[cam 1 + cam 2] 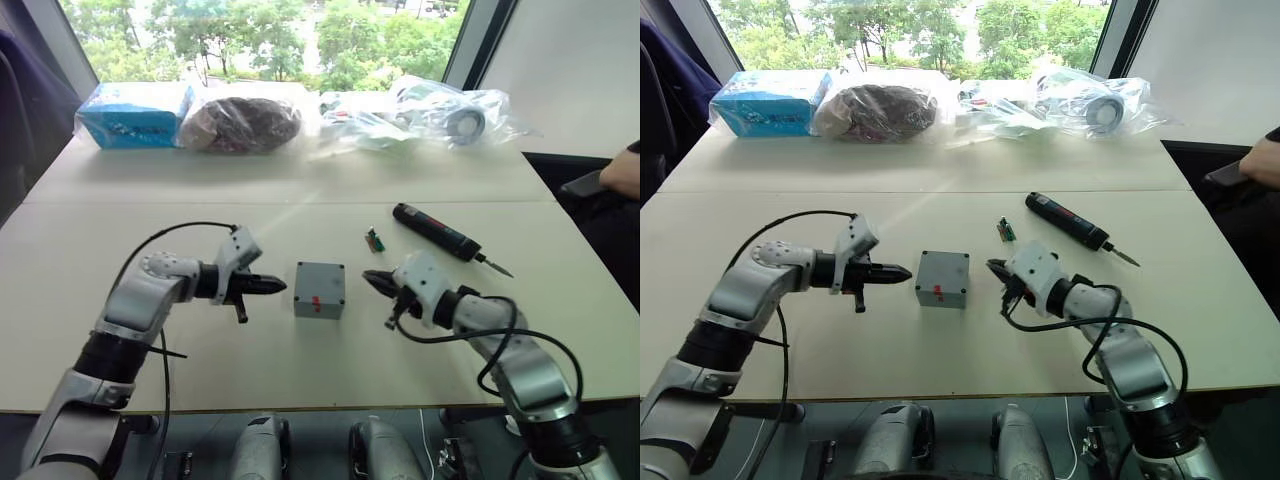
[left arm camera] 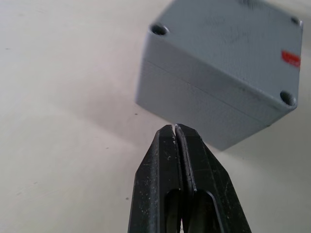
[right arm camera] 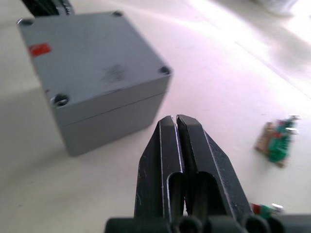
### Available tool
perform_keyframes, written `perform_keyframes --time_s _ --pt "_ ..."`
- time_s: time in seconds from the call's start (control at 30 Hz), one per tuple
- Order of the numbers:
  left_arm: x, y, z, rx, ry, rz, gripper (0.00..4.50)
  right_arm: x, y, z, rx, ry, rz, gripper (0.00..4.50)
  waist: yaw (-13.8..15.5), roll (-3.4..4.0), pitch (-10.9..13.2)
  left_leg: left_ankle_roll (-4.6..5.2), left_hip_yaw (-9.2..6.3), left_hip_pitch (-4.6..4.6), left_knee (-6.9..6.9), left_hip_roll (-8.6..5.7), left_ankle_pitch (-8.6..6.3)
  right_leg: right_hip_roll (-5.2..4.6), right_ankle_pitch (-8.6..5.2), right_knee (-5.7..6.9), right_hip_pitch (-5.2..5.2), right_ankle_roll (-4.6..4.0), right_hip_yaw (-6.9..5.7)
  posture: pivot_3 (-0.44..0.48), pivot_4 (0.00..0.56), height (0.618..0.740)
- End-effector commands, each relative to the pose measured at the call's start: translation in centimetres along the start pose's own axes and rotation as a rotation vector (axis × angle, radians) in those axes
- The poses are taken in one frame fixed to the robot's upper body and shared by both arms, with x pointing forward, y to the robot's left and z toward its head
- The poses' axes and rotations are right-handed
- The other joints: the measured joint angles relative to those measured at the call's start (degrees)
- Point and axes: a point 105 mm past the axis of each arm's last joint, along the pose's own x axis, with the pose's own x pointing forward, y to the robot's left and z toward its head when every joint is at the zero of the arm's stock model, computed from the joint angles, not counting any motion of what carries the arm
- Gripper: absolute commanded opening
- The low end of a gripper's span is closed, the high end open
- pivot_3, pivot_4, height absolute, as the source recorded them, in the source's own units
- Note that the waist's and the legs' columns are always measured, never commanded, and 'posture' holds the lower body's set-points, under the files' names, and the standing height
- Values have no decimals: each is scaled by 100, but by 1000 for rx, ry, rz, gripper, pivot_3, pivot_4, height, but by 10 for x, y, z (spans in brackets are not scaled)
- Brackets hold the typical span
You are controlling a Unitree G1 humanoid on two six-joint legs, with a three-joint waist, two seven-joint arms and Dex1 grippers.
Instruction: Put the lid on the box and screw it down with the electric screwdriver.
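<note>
Lid (image 1: pixel 320 283) seated on box (image 1: pixel 319 304), centre frame on bench (image 1: pixel 300 375).
Left claw (image 1: pixel 277 286) and right claw (image 1: pixel 371 277) both closed, empty, flanking it; electric screwdriver (image 1: pixel 437 232) lies upper right.

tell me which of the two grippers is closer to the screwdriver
The right gripper. It sits on the box's side that faces the black screwdriver; the left gripper is on the box's far side from it.
</note>
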Motion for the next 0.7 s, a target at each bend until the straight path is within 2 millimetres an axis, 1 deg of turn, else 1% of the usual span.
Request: perform_keyframes --time_s 0.03,0.07,0.13,0.2,0.23,0.27,0.4,0.43,0.57,0.67,0.7 --pt "-21 -7 41 63 -88 -34 0 -12 -17 21 39 -77 -92 60 -13 0 0 0 1 1 0 -1 0 0 0 -1 1 0 0 0 150 740" --pt "-23 -13 51 107 -79 -53 0 -18 -26 20 79 -85 -129 297 -16 1 0 0 2 1 0 -2 0 0 0 -2 2 0 1 0 150 740" --pt "-25 -21 60 165 -62 -83 0 -25 -37 16 129 -85 -177 789 -16 1 0 0 3 1 -1 -3 0 0 1 -2 1 2 1 0 150 740" --pt "-21 -33 62 220 -36 -137 0 -28 -38 2 162 -40 -191 1644 -10 2 0 0 4 1 -1 -4 0 0 1 -1 2 2 1 0 150 740" --pt "-17 -38 62 248 -21 -161 0 -29 -39 -6 181 -14 -206 1923 -3 2 -1 0 5 1 -1 -5 0 0 1 -2 2 2 1 0 150 740" --pt "-14 -41 63 270 -11 -179 0 -30 -39 -12 187 8 -215 2439 -2 2 -1 0 4 4 -1 -5 0 0 0 -2 6 1 1 0 150 740" --pt "-8 -46 62 308 4 -198 0 -30 -35 -18 231 23 -213 4086 -15 5 1 0 6 4 -1 -5 0 0 -3 -2 5 -6 3 0 150 740" --pt "-7 -48 62 311 5 -205 0 -30 -33 -21 242 31 -208 4412 -30 5 1 0 6 4 -1 -5 0 1 -3 -2 4 -5 3 0 150 740" --pt "-1 -54 57 318 14 -232 0 -29 -30 -35 267 66 -213 4412 -30 5 1 0 3 4 -4 -4 0 7 0 -1 3 0 3 0 150 740" --pt "2 -56 54 306 15 -238 0 -29 -31 -41 272 72 -218 3794 -21 6 1 0 4 4 -3 -4 0 6 -1 -2 3 -1 4 0 150 740" --pt "3 -55 53 304 15 -237 0 -28 -31 -43 279 74 -219 3483 -16 6 1 0 4 4 -3 -4 0 5 -1 -2 3 -1 4 0 150 740"
